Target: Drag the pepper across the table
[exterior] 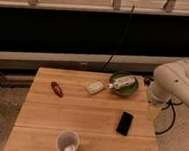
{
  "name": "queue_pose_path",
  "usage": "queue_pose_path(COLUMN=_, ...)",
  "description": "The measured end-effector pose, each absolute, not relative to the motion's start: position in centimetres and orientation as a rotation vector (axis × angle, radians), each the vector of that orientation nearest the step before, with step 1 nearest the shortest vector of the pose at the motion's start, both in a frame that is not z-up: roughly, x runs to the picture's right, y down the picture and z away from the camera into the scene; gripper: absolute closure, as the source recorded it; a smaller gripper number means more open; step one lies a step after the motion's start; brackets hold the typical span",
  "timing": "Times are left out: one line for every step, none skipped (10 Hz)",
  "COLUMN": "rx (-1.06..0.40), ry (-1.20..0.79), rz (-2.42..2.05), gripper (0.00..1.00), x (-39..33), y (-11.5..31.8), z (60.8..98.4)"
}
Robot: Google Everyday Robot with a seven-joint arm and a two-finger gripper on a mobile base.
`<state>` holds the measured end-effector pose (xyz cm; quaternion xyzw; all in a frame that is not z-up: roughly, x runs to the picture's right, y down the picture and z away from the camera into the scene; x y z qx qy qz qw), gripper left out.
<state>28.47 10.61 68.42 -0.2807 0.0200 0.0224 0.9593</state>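
Note:
The pepper point(57, 89) is a small slim red object lying on the left part of the light wooden table point(84, 116), near its far edge. The white robot arm point(175, 85) is at the right side of the table, far from the pepper. My gripper point(153, 110) hangs down below the arm, just beyond the table's right edge, and holds nothing that I can see.
A green bowl point(129, 91) with a white bottle point(121, 82) in it stands at the far right. A white packet point(95, 86) lies beside it. A black phone point(125, 123) lies right of centre. A white cup point(67, 141) stands near the front edge.

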Motion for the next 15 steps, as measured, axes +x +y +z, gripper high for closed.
queue_pose_path(rx=-0.569, ry=0.041, rz=0.045, gripper=0.2, x=28.5, y=10.6, z=68.4)
queue_pose_path(rx=-0.569, ry=0.041, rz=0.045, gripper=0.2, x=28.5, y=10.6, z=68.4)
queue_pose_path(rx=-0.569, ry=0.041, rz=0.045, gripper=0.2, x=28.5, y=10.6, z=68.4)
queue_pose_path(rx=-0.569, ry=0.041, rz=0.045, gripper=0.2, x=28.5, y=10.6, z=68.4)
queue_pose_path(rx=-0.569, ry=0.041, rz=0.045, gripper=0.2, x=28.5, y=10.6, z=68.4)
queue_pose_path(rx=-0.569, ry=0.041, rz=0.045, gripper=0.2, x=28.5, y=10.6, z=68.4)
queue_pose_path(rx=-0.569, ry=0.041, rz=0.043, gripper=0.2, x=28.4, y=10.6, z=68.4)
queue_pose_path(rx=-0.564, ry=0.044, rz=0.031, gripper=0.2, x=28.0, y=10.4, z=68.5)
queue_pose_path(rx=-0.559, ry=0.04, rz=-0.001, gripper=0.2, x=26.6, y=9.9, z=68.8)
queue_pose_path(rx=-0.553, ry=0.038, rz=-0.029, gripper=0.2, x=24.9, y=9.5, z=69.0)
queue_pose_path(rx=-0.547, ry=0.036, rz=-0.057, gripper=0.2, x=23.2, y=9.0, z=69.2)
queue_pose_path(rx=-0.54, ry=0.037, rz=-0.08, gripper=0.2, x=22.1, y=8.7, z=69.4)
queue_pose_path(rx=-0.533, ry=0.037, rz=-0.106, gripper=0.2, x=21.3, y=8.2, z=69.6)
queue_pose_path(rx=-0.529, ry=0.032, rz=-0.119, gripper=0.2, x=20.7, y=7.9, z=69.7)
queue_pose_path(rx=-0.526, ry=0.024, rz=-0.155, gripper=0.2, x=18.9, y=7.3, z=69.9)
